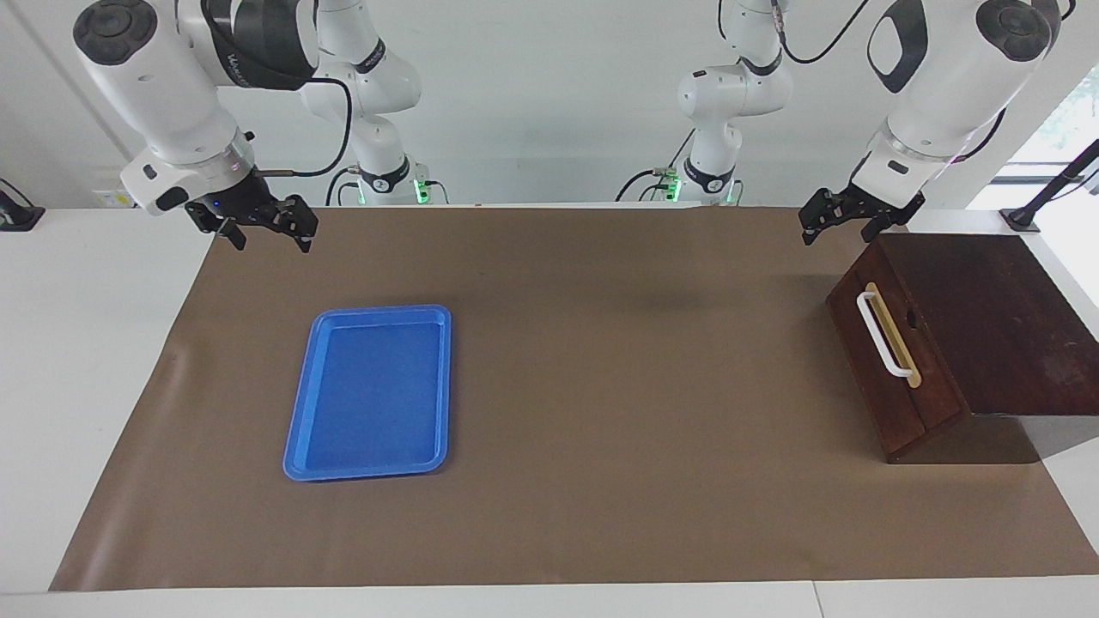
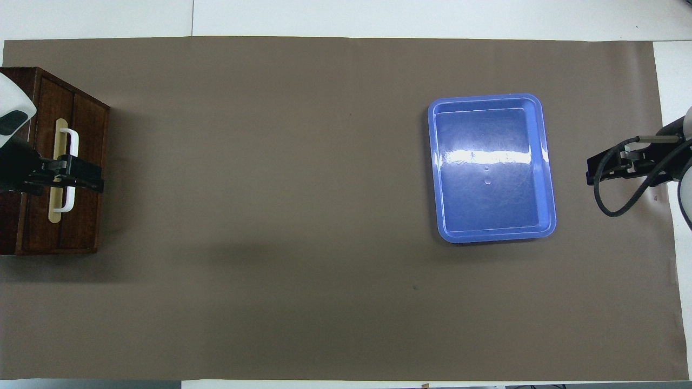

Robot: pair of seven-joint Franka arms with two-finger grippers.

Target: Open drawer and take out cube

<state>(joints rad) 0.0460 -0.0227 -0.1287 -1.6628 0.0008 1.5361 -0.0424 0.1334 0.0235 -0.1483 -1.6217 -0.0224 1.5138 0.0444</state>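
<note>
Dark reddish-brown wooden drawer front (image 1: 893, 352) with a white bar handle (image 1: 883, 335) on a pale strip, set in a dark wooden box (image 1: 987, 326) at the left arm's end of the table. Fully shut, flush with the box face. Upright, handle running nearer-to-farther from the robots. Below the raised left gripper (image 1: 846, 225), whose jaws hang apart above the box's nearer top edge, clear of the handle. Small yellow cube not visible.

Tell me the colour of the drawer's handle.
White, on a pale strip; the handle shows best in the facing view.
</note>
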